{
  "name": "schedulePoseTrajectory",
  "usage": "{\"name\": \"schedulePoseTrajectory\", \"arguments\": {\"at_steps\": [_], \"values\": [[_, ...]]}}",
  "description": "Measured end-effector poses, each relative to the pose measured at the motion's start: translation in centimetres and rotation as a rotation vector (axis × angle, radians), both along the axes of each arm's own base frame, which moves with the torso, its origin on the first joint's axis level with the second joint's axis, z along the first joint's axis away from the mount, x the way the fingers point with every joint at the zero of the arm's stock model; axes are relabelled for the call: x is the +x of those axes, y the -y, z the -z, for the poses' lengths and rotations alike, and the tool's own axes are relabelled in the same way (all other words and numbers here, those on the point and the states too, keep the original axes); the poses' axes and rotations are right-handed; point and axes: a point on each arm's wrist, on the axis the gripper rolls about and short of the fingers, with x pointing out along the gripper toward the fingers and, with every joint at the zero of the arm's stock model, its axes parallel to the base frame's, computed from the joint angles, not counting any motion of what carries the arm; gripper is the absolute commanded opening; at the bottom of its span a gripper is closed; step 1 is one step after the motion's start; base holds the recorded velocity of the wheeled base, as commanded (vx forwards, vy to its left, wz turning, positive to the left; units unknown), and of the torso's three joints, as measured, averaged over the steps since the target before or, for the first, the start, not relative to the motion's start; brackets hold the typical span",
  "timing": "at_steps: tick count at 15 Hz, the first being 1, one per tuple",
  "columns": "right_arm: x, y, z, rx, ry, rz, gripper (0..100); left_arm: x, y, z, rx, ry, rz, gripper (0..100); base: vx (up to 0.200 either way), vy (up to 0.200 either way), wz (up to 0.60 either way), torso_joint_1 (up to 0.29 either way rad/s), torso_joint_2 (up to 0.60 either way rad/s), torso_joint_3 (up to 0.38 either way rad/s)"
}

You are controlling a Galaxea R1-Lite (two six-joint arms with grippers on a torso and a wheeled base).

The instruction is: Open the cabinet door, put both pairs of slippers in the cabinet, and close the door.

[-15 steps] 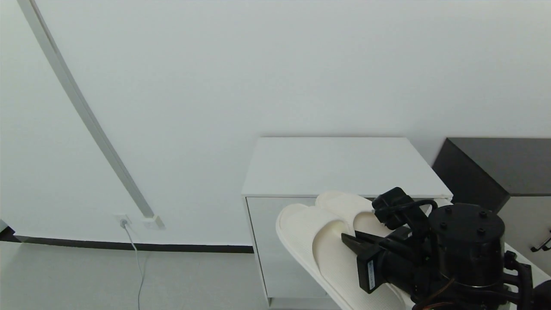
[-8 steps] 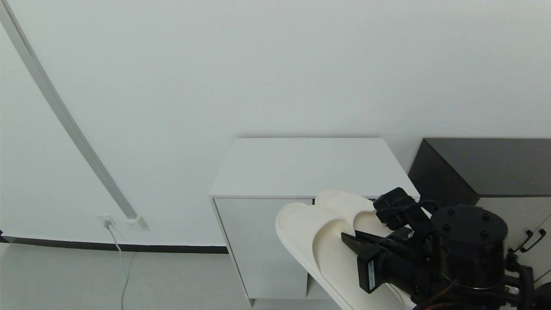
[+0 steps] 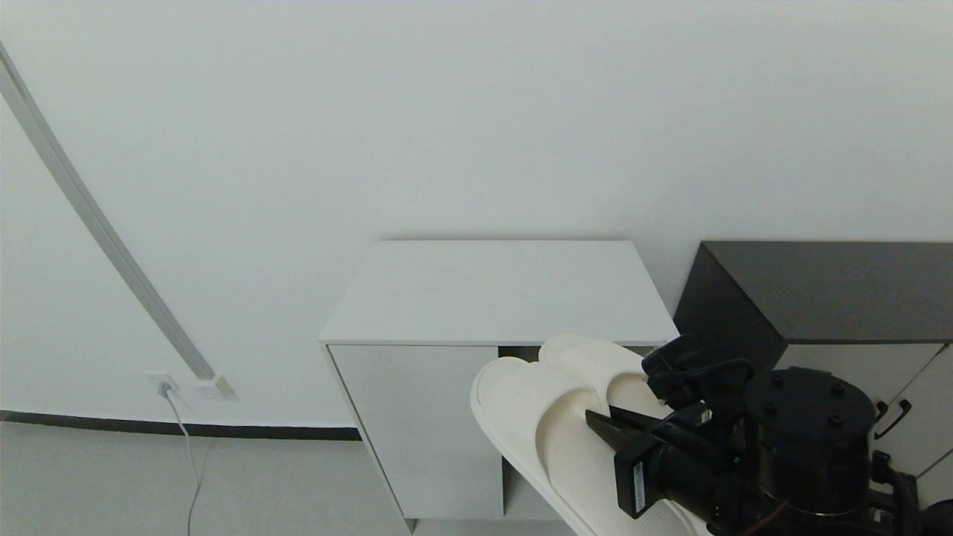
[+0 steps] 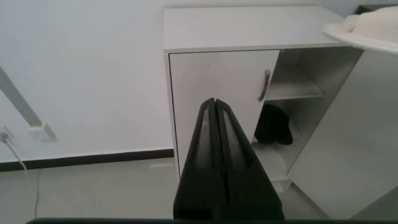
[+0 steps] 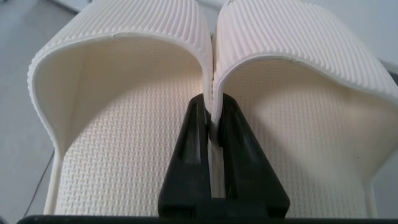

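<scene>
Pair of cream ribbed foam slippers: likely light, soft, squashy, a bit floppy. Best grip: pinch both inner strap edges together. Right jaws clamp narrow exactly there, holding the pair aloft before the white cabinet, whose right side stands open. Left jaws pressed together, holding nothing.

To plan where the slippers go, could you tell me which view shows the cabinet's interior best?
The left wrist view: the cabinet stands open, with shelf and dark shoes visible. The head view gives a narrow gap behind the slippers; the right wrist view faces the slippers.
</scene>
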Motion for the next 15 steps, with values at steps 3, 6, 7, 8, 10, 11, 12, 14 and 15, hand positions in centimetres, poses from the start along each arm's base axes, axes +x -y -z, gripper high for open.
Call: {"name": "schedulePoseTrajectory", "arguments": {"at_steps": [3, 6, 7, 8, 10, 11, 12, 14, 15], "values": [[0.13, -0.04, 0.43, -0.009, -0.009, 0.005, 0, 0.00, 0.00, 0.00, 0.000, 0.000, -0.001, 0, 0.000, 0.000, 0.00, 0.000, 0.00, 0.000], [0.24, 0.12, 0.57, -0.010, -0.010, 0.013, 0, 0.00, 0.01, 0.00, 0.003, 0.000, -0.002, 0, 0.000, 0.000, 0.00, 0.000, 0.00, 0.000], [0.18, 0.11, 0.61, -0.012, -0.011, 0.010, 0, 0.00, 0.00, 0.00, 0.003, 0.000, -0.001, 0, 0.000, 0.000, 0.00, 0.000, 0.00, 0.000], [0.16, 0.12, 0.62, -0.012, -0.011, 0.009, 0, 0.00, 0.00, 0.00, 0.003, 0.000, 0.000, 0, 0.000, 0.000, 0.00, 0.000, 0.00, 0.000], [0.22, 0.14, 0.54, -0.004, -0.003, 0.012, 0, 0.00, 0.00, 0.00, 0.003, 0.000, -0.001, 0, 0.000, 0.000, 0.00, 0.000, 0.00, 0.000], [0.21, 0.13, 0.52, -0.001, 0.001, 0.011, 0, 0.00, 0.00, 0.00, 0.003, 0.001, -0.001, 0, 0.000, 0.000, 0.00, -0.061, 0.10, 0.080], [0.19, 0.12, 0.53, -0.001, 0.001, 0.010, 0, 0.00, 0.00, -0.01, 0.003, 0.001, -0.001, 0, 0.000, 0.000, 0.00, -0.134, 0.30, 0.149], [0.15, 0.20, 0.66, -0.006, -0.003, 0.011, 0, 0.00, 0.00, 0.00, 0.003, 0.001, -0.001, 0, 0.000, 0.000, 0.00, -0.154, 0.34, 0.183], [0.14, 0.21, 0.69, -0.007, -0.004, 0.011, 0, 0.00, 0.01, 0.00, 0.003, 0.001, -0.001, 0, 0.000, 0.000, 0.00, -0.159, 0.35, 0.193]]}}
